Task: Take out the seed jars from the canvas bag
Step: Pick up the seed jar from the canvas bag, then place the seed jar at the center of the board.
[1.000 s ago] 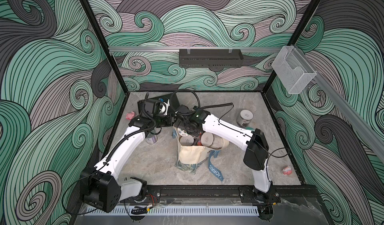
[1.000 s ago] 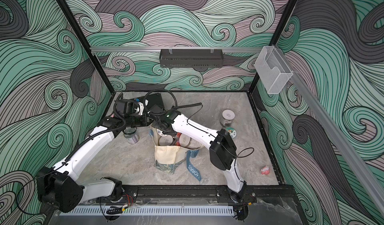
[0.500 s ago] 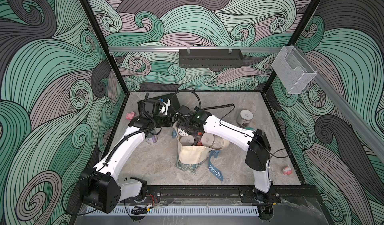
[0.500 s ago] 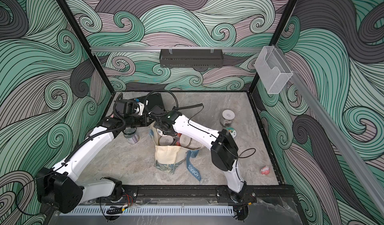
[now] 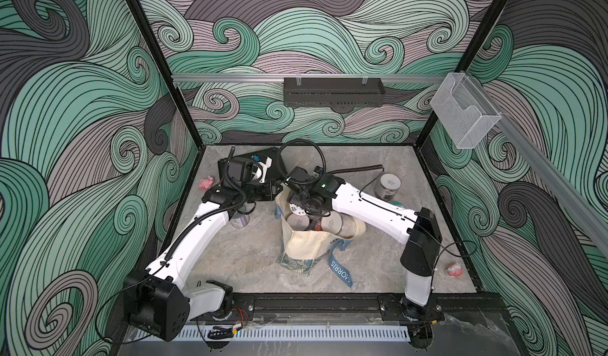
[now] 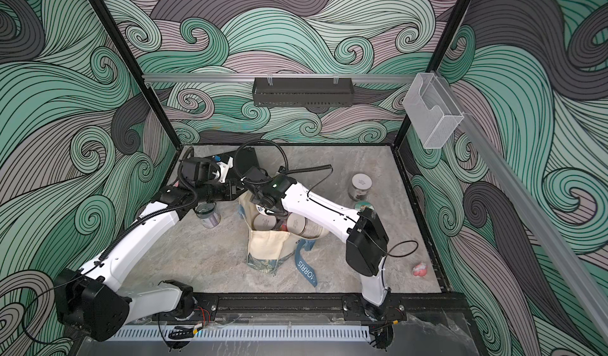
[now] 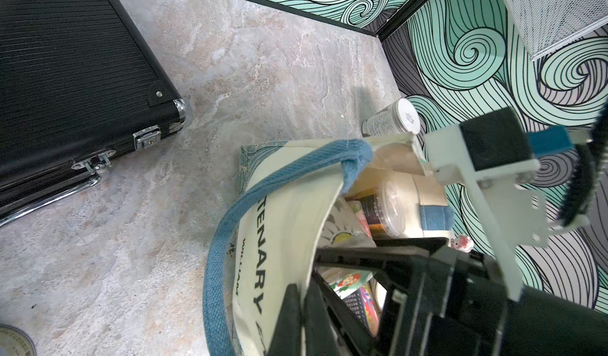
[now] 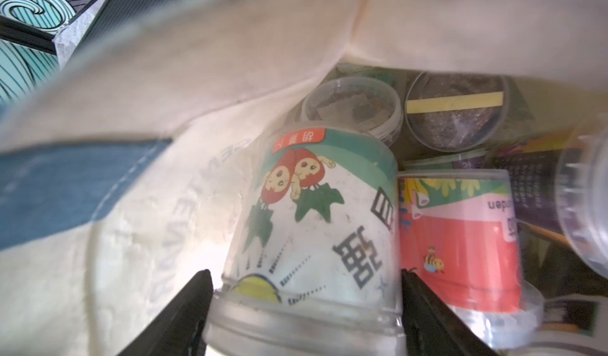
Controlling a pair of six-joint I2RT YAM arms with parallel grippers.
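Though half hidden under the left arm (image 6: 141, 232) in a top view, black case (image 6: 246, 157): flat on the table (image 5: 237, 262), far left.
Canvas bag (image 5: 304, 247): upright mid-table, mouth gaping upward, crowded with jars; blue strap (image 5: 340, 268) trailing by its base.
Right gripper (image 8: 306, 272): sunk into the bag's mouth, fingers (image 8: 194, 305) pressed against both sides of the sticker jar, clamped on it.
Left gripper (image 5: 268, 191): clenched at the bag's far-left rim; pinching canvas or not, impossible to tell.
Sticker jar (image 8: 316, 222): inside the bag against the canvas wall, lid end between the right fingers, touching the pink-label jar (image 8: 460, 239) beside it.
Clear-lidded jars (image 8: 355, 107): deeper in the bag, beyond the gripped one.
White-lidded jar (image 5: 332, 222): at the bag's mouth, just beside the right gripper.
Far-right jar (image 5: 388, 186): standing on the table, well apart from the bag.
Left-side jar (image 6: 208, 215): on the table beside the left arm.
Pink toys (image 5: 206, 183): one by the left wall, another near the right corner.
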